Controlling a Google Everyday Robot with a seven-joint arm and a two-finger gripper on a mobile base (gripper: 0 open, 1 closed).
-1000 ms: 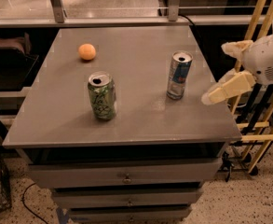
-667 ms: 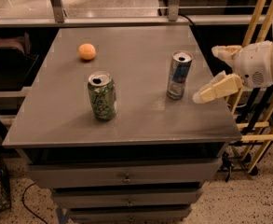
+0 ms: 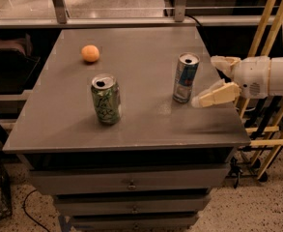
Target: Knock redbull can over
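- Tool [image 3: 204, 81] is hanging over the right edge of the counter [image 3: 141, 42] at about can height. It's released, with its two cream fingers spread wide and nothing between them.
- Its lower finger [image 3: 217, 94] reaches in over the counter, and the tip ends just beside the bottom of the redbull can [image 3: 185, 79]. The upper finger sits further back, roughly level with the can's top.
- Redbull can is standing upright on the right side of the counter, near that edge, with its silver top facing up. So the actual job, tipping it over, isn't done.
- Can't quite tell from my spot whether the lower fingertip is touching the can or stopping just short. Looks like a sliver of gap, but I wouldn't bet on it.
- My read is that the approach is pretty much finished and only the push itself is left. That means a sideways shove toward the middle of the counter, ideally landing higher than the base so the can topples instead of sliding.
- Green can [image 3: 106, 99] stands well apart on the other side, and the orange ball [image 3: 90, 53] is further back again. I reckon the redbull can would land on bare counter, short of both.
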